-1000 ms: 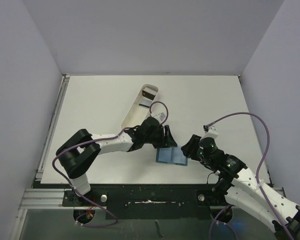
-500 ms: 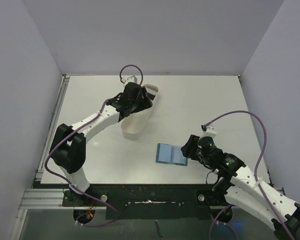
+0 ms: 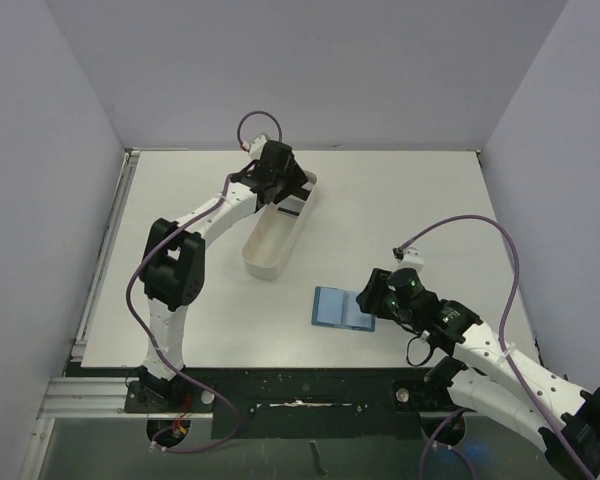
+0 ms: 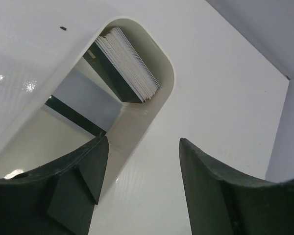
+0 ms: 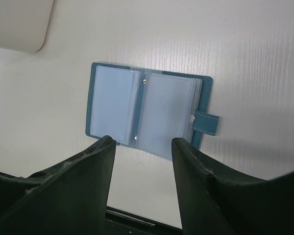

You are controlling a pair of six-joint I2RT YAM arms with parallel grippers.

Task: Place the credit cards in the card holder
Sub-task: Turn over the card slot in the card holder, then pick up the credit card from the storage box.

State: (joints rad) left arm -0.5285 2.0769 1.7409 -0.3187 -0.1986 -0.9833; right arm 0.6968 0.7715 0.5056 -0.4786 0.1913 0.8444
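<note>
Moved: left arm has swung away from beside the card holder (image 3: 342, 308) to the far end of the white tray (image 3: 265, 262); right arm has barely shifted.
Fingers, left: spread wide with nothing between them. One seems to sit over the tray's inside, the other over the table just outside its rounded end.
Left side: the left gripper (image 4: 142, 166) hovers just above that end.
Cards: the credit cards (image 4: 130, 63) stand on edge as a stack inside the tray, leaning on its end wall.
Fingers, right: parted and empty.
Right side: the right gripper (image 5: 142, 147) hangs well apart from the tray, over the holder's right end.
Holder: lies open and flat beyond the tray's near end, clear pockets up.
Doing it well: probably dip one finger inside the tray and pinch only the front card by its top edge, since thin cards tend to lift together.
</note>
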